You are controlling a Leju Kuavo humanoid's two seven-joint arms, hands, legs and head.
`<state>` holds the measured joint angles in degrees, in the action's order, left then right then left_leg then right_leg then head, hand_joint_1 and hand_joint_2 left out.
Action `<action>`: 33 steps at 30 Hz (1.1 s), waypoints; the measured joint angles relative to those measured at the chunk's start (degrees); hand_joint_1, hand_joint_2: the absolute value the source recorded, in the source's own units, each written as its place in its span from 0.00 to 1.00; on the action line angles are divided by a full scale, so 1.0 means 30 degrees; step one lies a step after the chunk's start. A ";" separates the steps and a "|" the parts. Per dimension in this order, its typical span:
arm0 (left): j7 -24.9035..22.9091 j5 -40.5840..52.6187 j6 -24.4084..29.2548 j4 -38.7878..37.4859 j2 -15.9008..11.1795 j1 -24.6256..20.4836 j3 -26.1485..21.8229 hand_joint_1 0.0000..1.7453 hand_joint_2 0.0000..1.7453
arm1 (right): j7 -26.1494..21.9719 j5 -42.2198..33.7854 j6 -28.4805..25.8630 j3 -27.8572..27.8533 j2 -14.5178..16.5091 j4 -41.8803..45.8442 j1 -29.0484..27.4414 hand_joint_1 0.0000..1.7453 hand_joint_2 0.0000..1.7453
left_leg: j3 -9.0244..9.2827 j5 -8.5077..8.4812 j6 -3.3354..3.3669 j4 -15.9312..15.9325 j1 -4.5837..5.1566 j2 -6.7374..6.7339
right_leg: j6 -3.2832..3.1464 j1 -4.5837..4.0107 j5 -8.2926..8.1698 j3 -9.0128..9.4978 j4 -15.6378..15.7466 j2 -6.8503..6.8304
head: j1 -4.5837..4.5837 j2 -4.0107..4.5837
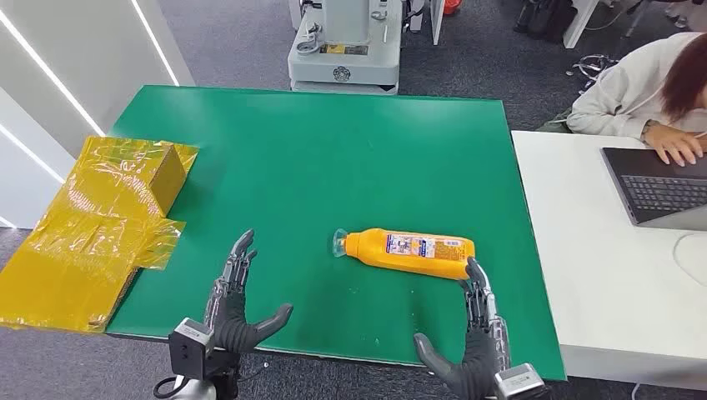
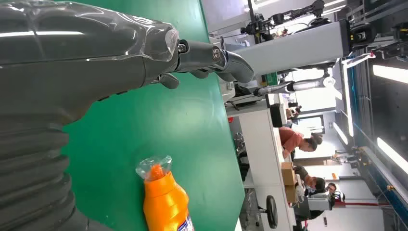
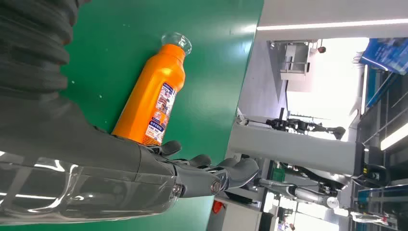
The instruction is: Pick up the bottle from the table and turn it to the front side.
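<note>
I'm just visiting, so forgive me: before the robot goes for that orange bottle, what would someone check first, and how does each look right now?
1. Bottle in reach, lying on its side on the green table: ok.
2. Right robot hand free, fingers apart, beside the bottle's base: ok.
3. Left robot hand free and open, apart from the bottle: ok.
4. Bottle actually gripped: not ok, neither hand holds it yet.
5. Room around the bottle: ok; the yellow wrapped box sits at the far left edge.
6. Which label side counts as the front: cannot tell.
</note>
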<state>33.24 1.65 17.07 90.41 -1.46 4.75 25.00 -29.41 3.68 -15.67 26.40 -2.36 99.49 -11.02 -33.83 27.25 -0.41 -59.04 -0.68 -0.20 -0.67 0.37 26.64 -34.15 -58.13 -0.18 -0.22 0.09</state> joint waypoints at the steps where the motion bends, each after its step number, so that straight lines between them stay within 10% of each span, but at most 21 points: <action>1: 0.0000 0.0008 0.0000 0.0013 0.0000 0.0001 -0.0003 0.00 1.00 | 0.0003 -0.0009 0.0007 0.0000 0.0000 0.0000 0.0005 0.00 1.00 | 0.0000 0.0000 0.0000 0.0000 0.0000 0.0000 | 0.0000 0.0000 0.0000 0.0000 0.0000 0.0000 | -0.0002 0.0000; 7: -0.0073 0.0151 -0.0058 0.0088 0.0011 -0.0003 -0.0007 0.00 1.00 | 0.0330 0.0325 0.0020 0.0000 0.0000 -0.0004 0.0093 0.00 1.00 | 0.0002 0.0000 0.0000 0.0000 0.0000 -0.0001 | 0.0000 0.0000 0.0000 0.0000 0.0000 0.0001 | -0.0002 0.0000; 15: -0.0665 0.0564 -0.1133 0.0071 0.0211 -0.0578 0.0209 0.00 1.00 | 0.3389 0.7660 -0.1007 -0.0342 -0.0093 -0.1289 0.2040 0.00 1.00 | 0.0015 -0.0016 -0.0004 -0.0004 0.0002 -0.0010 | 0.0000 -0.0001 -0.0011 0.0005 0.0000 0.0014 | -0.0002 0.0000; 33: -0.1375 0.0322 -0.2701 -0.0645 0.0552 -0.2513 0.0867 0.00 1.00 | 0.7815 1.1181 0.3462 0.0923 -0.2085 -0.9667 1.0169 0.00 1.00 | 0.0024 -0.0042 0.0019 -0.0018 0.0002 -0.0011 | -0.0007 0.0002 -0.0035 0.0016 -0.0005 0.0018 | 0.0000 0.0000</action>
<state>29.12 2.62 8.97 88.48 0.19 -2.79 27.61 -5.96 37.22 -5.29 29.17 -8.62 70.49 19.49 -33.76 27.13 -0.35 -59.09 -0.67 -0.23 -0.69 0.38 26.54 -34.10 -58.14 -0.12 -0.22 0.09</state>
